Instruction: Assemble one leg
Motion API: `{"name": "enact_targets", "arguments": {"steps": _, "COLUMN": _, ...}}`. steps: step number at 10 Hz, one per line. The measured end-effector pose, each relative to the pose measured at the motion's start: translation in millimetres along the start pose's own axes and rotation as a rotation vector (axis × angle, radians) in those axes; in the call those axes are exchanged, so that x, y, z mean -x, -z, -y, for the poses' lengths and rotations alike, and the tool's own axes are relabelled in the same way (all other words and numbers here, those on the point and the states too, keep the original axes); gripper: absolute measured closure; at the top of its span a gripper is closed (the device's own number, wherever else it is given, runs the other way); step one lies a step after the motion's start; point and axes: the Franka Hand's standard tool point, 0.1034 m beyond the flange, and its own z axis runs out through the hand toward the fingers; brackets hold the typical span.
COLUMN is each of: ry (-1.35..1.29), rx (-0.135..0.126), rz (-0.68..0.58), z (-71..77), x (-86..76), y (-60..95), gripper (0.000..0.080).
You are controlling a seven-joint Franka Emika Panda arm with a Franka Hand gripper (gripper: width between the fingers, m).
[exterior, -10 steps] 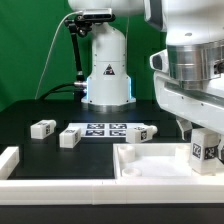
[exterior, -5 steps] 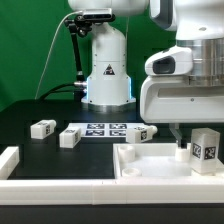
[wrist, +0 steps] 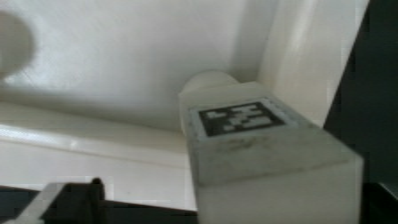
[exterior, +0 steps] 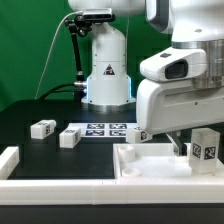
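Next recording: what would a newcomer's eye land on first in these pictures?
The bulky white arm fills the exterior view's right, hanging over a white panel. One tagged leg stands upright in that panel's corner. Three loose legs lie on the black table near the marker board.

Four legs in all: one leg point(exterior: 204, 148) upright just beside the pincer point(exterior: 180, 148), and farther from it a second leg point(exterior: 140, 133), third leg point(exterior: 69, 137) and fourth leg point(exterior: 42, 128). One marker board point(exterior: 105, 128). One rimmed panel point(exterior: 150, 168), beneath the pincer.
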Motion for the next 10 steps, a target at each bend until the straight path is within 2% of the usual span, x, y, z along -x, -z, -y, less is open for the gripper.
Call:
{"name": "enact_targets", "arguments": {"steps": 1, "ry": -0.001, "rx": 0.0, "rz": 0.0, "z": 0.1, "x": 0.0, "y": -0.1, "gripper": 0.0151}}
{"name": "enact_targets", "arguments": {"steps": 3, "ry": -0.002, "rx": 0.0, "rz": 0.0, "z": 0.1, "x": 0.0, "y": -0.1, "gripper": 0.0413}}
{"name": "enact_targets", "arguments": {"steps": 4, "ry": -0.014, "rx": -0.002, "rz": 0.0, "z": 0.4, "x": 0.0, "y": -0.2, "gripper": 0.0413}}
{"name": "enact_targets", "arguments": {"steps": 5, "ry": -0.057, "rx": -0.004, "rz": 0.0, "z": 0.6, "x": 0.0, "y": -0.2, "gripper": 0.0511}}
{"name": "enact_targets", "arguments": {"steps": 7, "ry": -0.107, "rx": -0.006, "rz": 0.0, "z": 0.2, "x": 0.0, "y": -0.3, "gripper": 0.0511}}
{"name": "enact_targets", "arguments": {"steps": 9, "ry": -0.462, "rx": -0.022, "rz": -0.002, "z": -4.5, "x": -0.2, "y": -1.3, "gripper": 0.0511}}
{"name": "enact_targets", "arguments": {"steps": 10, "ry": -0.588, "rx": -0.019, "rz": -0.003, "z": -5.9, "x": -0.1, "y": -1.4, "gripper": 0.0511}}
